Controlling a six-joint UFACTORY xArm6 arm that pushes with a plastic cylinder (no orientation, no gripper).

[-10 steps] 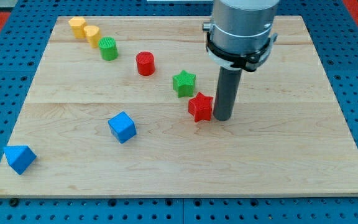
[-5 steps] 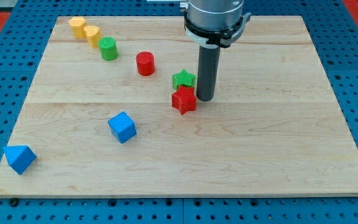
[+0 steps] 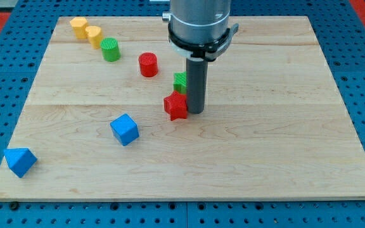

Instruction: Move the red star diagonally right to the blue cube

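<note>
The red star lies near the middle of the wooden board. My tip touches the star's right side. The blue cube sits lower left of the star, a short gap away. A green star sits just above the red star, partly hidden behind my rod.
A red cylinder stands above left of the star. A green cylinder and two yellow blocks line up toward the view's top left. A blue block sits at the bottom left corner.
My tip has moved left and pushed the red star left, closer to the blue cube. The rod now covers part of the green star.
</note>
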